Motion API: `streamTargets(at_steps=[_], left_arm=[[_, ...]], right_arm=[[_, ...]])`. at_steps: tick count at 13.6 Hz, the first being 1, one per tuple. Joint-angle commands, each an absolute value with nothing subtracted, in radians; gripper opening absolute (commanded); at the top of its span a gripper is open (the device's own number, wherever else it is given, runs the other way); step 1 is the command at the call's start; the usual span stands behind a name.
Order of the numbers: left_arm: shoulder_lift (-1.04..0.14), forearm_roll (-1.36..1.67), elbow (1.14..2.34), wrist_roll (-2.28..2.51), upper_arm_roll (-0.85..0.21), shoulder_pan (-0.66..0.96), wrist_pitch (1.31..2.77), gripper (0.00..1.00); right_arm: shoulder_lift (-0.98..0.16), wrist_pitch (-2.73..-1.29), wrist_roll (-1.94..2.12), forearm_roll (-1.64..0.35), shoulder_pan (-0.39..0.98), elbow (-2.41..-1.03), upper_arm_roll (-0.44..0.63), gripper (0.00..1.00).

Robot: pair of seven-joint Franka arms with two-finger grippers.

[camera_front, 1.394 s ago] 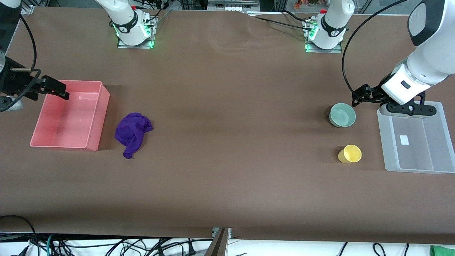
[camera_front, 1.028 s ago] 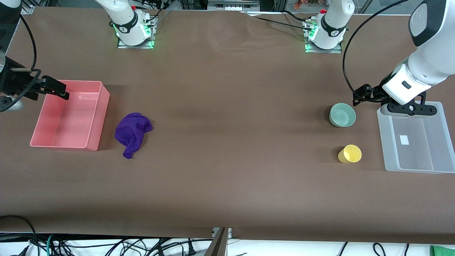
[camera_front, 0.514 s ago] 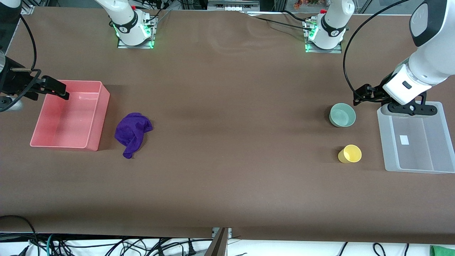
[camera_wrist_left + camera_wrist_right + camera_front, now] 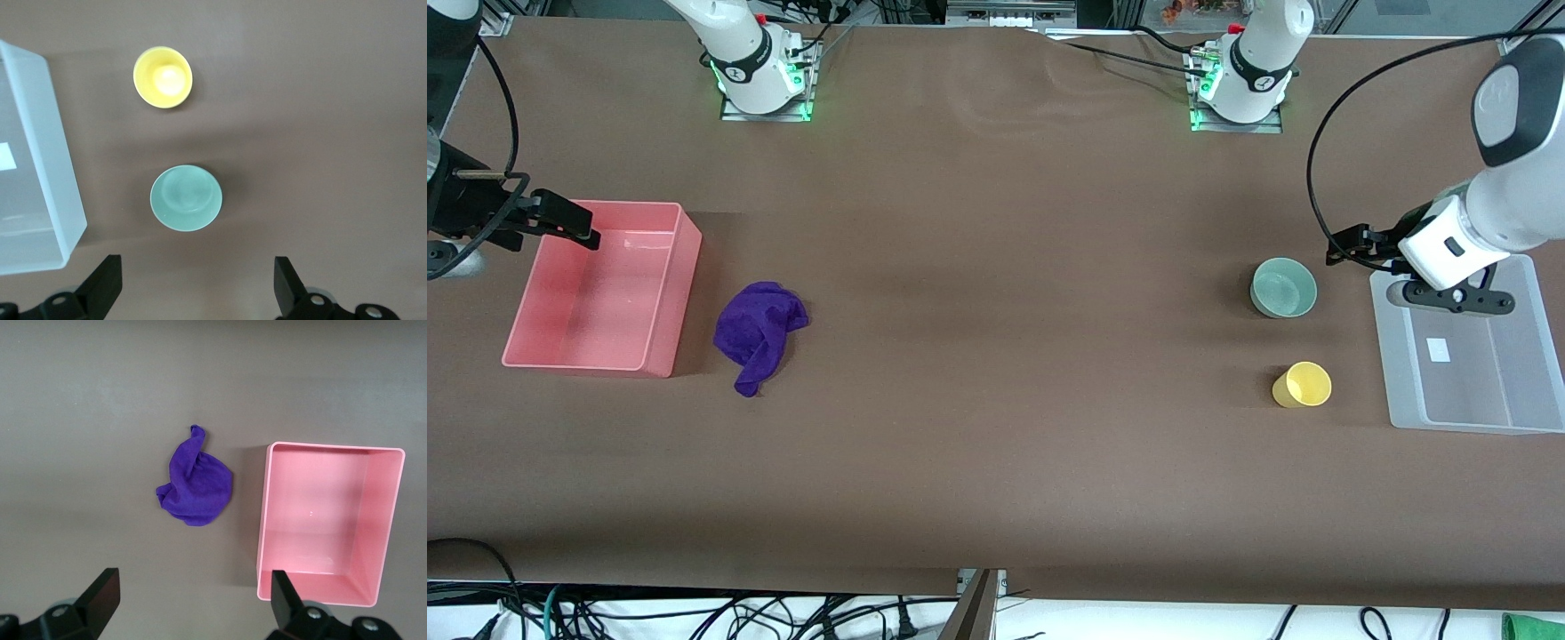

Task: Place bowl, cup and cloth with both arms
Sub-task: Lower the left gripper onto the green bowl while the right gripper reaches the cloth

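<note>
Both arms up in the air, nothing held.

Right gripper (image 4: 560, 222): over the edge of the pink bin (image 4: 658, 293) at the right arm's end of the table, fingers (image 4: 100, 593) spread wide, empty. It waits. The cloth (image 4: 760, 333) lies rumpled on the table beside the bin, well apart from this gripper.

Left gripper (image 4: 1458, 298): over the rim of the clear tray (image 4: 1405, 391), fingers (image 4: 103, 283) wide apart, empty. The bowl (image 4: 1284, 287) sits upright on the table near it, off to one side rather than under it. The cup (image 4: 1303, 385) stands beside the tray, nearer the front camera than the bowl.

Risks, as I judge them:
- Smooth round bowl; a rim pinch set off-centre could let it slip or tip.
- Gripper is well above the tray rim; a low sideways move toward the bowl could clip the tray.
- Cloth may drag or snag on the bin wall if grasped by a loose fold.

Change since the earliest frame: left gripper has shifted farther over the tray, away from the bowl. Right gripper, bowl, cup, cloth unchanged.
</note>
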State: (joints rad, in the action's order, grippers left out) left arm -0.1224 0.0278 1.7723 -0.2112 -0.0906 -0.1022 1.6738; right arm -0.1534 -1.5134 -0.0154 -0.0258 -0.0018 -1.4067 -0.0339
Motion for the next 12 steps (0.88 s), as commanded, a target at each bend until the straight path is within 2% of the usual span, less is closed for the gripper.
streamTargets(at_steps=[1,4,7,12], left_arm=[[-0.172,-0.056,1.778,-0.514,-0.097,-0.133,1.663,1.00],[-0.196,-0.061,1.822,-0.649,-0.097,-0.138,1.696,1.00],[-0.236,-0.074,1.952,-0.796,-0.095,-0.140,1.924,1.00],[-0.366,-0.152,2.077,-0.917,-0.101,-0.156,2.254,1.00]], right_arm=[[-0.152,-1.517,-0.002,-0.043,-0.008,-1.405,-0.038,1.00],[-0.170,-1.537,-0.008,-0.035,-0.002,-1.423,-0.044,1.00],[-0.219,-1.607,-0.009,-0.037,0.011,-1.549,-0.051,1.00],[-0.304,-1.924,-0.026,-0.035,0.015,-1.783,-0.083,1.00]])
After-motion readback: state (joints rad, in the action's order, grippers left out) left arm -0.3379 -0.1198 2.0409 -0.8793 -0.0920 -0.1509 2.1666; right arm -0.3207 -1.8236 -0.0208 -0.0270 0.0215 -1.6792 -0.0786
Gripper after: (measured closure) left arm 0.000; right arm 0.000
